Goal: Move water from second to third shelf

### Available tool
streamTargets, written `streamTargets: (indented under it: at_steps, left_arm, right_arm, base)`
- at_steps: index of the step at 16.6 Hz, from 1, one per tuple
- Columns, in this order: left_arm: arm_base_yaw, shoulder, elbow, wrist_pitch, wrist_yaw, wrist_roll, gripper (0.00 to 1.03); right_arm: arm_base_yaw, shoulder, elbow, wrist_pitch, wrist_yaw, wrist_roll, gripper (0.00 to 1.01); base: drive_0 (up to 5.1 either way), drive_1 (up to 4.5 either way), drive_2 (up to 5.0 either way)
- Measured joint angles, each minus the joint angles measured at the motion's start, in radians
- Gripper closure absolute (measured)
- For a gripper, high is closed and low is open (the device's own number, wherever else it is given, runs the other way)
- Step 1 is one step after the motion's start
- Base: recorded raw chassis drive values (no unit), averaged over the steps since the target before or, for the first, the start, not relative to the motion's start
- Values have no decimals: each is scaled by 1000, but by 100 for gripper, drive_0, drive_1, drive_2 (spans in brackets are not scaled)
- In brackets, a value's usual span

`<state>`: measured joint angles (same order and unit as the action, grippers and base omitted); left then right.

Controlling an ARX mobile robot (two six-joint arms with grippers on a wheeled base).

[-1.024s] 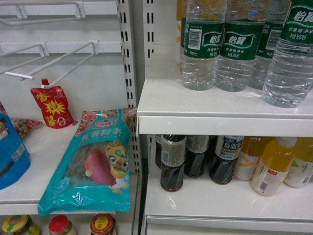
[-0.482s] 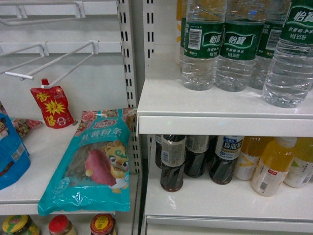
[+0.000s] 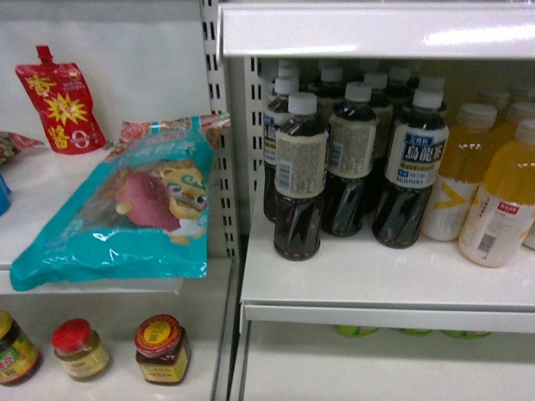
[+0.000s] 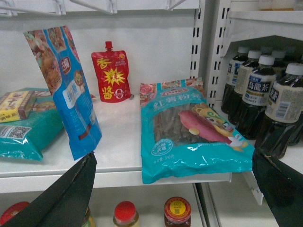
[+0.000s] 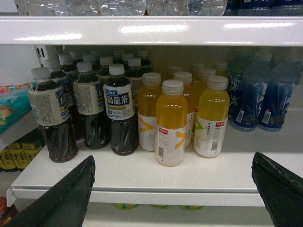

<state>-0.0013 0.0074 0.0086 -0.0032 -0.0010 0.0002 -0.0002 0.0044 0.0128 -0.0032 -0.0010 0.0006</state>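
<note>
We find the water (image 5: pixel 123 6) only at the very top of the right wrist view, where the clear ribbed bases of several bottles stand in a row on the shelf (image 5: pixel 151 29) above the drinks; the head view no longer reaches them and shows only that shelf's front edge. Below stand the dark tea bottles (image 5: pixel 120 115) and the orange juice bottles (image 5: pixel 171 123), which are not ours to move. Both claws are released, the left claw (image 4: pixel 173 187) and the right claw (image 5: pixel 173 187) each showing two dark fingers spread wide at the frame corners, holding nothing. We judge a full bottle will be fairly heavy, its thin wall yielding and slick, so we would grip across the ribbed body near the label, though the label itself seems cut off here.
</note>
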Motion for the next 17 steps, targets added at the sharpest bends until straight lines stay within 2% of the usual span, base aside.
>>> streamTargets:
  at_steps: [17]
  left_arm:
    - [0, 0, 0, -2, 0, 0, 5]
  right_arm:
    - [0, 0, 0, -2, 1, -1, 3]
  base:
    - [0, 0, 0]
